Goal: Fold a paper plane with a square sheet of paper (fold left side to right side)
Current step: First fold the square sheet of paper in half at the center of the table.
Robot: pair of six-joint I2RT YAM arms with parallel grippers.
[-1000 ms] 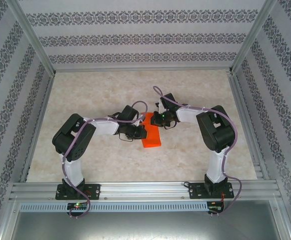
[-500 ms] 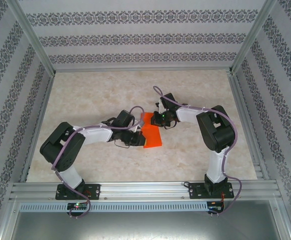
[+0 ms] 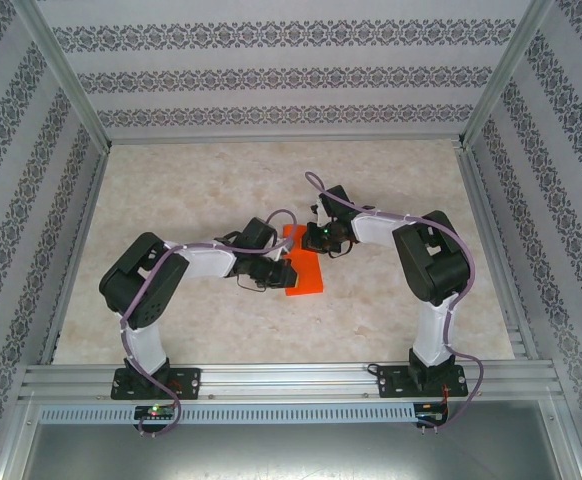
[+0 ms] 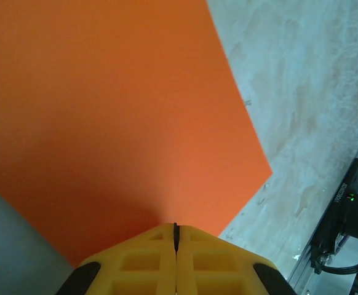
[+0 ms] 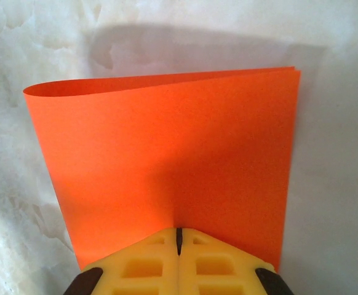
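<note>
The square sheet of paper (image 3: 306, 275) is bright orange and lies on the table, folded over into a narrow rectangle, not the shape of a paper plane. In the right wrist view the paper (image 5: 167, 160) has a rounded, loose fold on the left and its free edges together on the right. My left gripper (image 3: 281, 268) is shut, and its yellow tips (image 4: 175, 226) rest on the paper (image 4: 117, 110) near one edge. My right gripper (image 3: 311, 240) is also shut, its tips (image 5: 179, 231) pressing down on the far end of the sheet. Nothing sits between either pair of fingers.
The marble-patterned table (image 3: 201, 190) is fenced by aluminium rails, with one rail (image 3: 291, 378) along the near edge where the arm bases stand. Patterned walls close in the back and sides. The right arm's base (image 4: 345, 227) shows in the left wrist view.
The left arm's elbow dropped out to the left and came back up. Its shut gripper shifted slightly along the paper's left side. The right arm and the paper stayed put.
</note>
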